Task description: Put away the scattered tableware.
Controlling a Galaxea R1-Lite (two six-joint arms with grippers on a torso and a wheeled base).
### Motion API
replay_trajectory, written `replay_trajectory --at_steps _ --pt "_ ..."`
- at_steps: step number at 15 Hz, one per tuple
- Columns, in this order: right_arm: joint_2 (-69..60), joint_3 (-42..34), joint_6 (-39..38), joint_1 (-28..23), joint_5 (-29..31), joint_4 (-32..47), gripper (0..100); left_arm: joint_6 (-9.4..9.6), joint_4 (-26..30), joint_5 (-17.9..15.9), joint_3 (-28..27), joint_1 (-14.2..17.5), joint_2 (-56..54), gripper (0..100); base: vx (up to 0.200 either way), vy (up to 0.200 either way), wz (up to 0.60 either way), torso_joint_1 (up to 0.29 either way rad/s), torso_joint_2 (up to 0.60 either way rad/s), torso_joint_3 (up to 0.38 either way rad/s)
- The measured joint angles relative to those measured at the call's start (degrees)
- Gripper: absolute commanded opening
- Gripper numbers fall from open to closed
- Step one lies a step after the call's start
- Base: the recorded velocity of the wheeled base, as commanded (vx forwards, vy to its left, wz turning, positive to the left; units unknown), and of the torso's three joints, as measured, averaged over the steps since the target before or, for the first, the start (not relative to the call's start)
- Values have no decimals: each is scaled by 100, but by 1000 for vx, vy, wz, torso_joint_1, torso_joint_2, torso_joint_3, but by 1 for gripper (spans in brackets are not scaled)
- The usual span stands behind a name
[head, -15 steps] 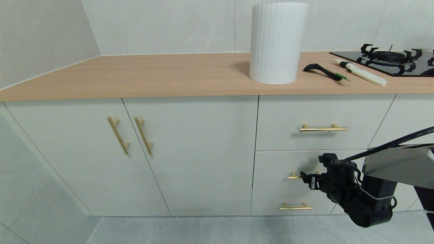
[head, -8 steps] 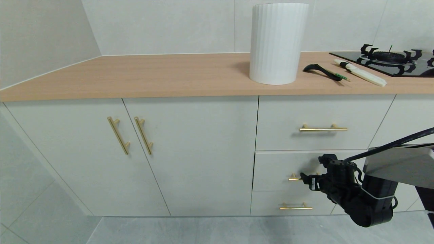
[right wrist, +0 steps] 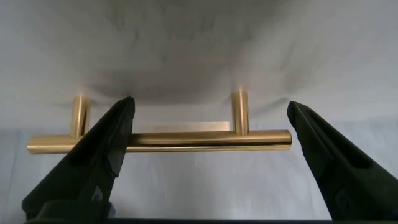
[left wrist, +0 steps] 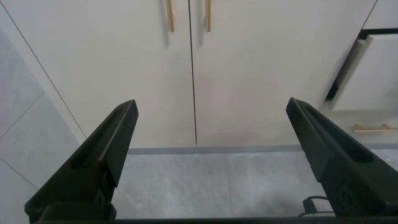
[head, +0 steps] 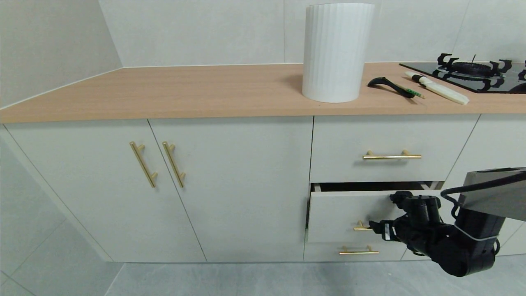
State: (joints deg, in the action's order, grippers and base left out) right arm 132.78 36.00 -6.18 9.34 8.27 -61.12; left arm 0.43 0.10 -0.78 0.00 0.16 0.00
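Tableware on a wooden countertop (head: 185, 88), head view: a black spoon (head: 390, 86), a thin green stick (head: 415, 93) touching its handle end, and a white utensil with a black band (head: 436, 87) lie side by side between a ribbed white canister (head: 337, 51) and a gas hob (head: 472, 72). Below them the middle drawer (head: 341, 211) stands partly open, a dark gap showing along its top edge. The right gripper (head: 370, 225) is at this drawer's brass handle (head: 361, 227). Left wrist view: the left gripper (left wrist: 211, 102) has its fingers spread wide and holds nothing. It faces the closed cabinet doors (left wrist: 261, 74) low above the grey floor (left wrist: 217, 180), with the open drawer's edge off to one side. Right wrist view: the right gripper's fingers are likewise spread wide apart, with the brass bar running across the gap between them and passing behind one finger. Whether they touch the bar cannot be told.
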Motion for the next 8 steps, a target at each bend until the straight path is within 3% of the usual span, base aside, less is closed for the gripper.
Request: replay_trajectory --at_steps 5,8 --pt "-1842 -286 -17 146 -343 1459 100 1 0 0 0 -2 0 100 0 0 0 0 0 0" --pt "-2765 -325 -106 480 -338 1725 100 1 0 0 0 0 0 100 0 0 0 0 0 0"
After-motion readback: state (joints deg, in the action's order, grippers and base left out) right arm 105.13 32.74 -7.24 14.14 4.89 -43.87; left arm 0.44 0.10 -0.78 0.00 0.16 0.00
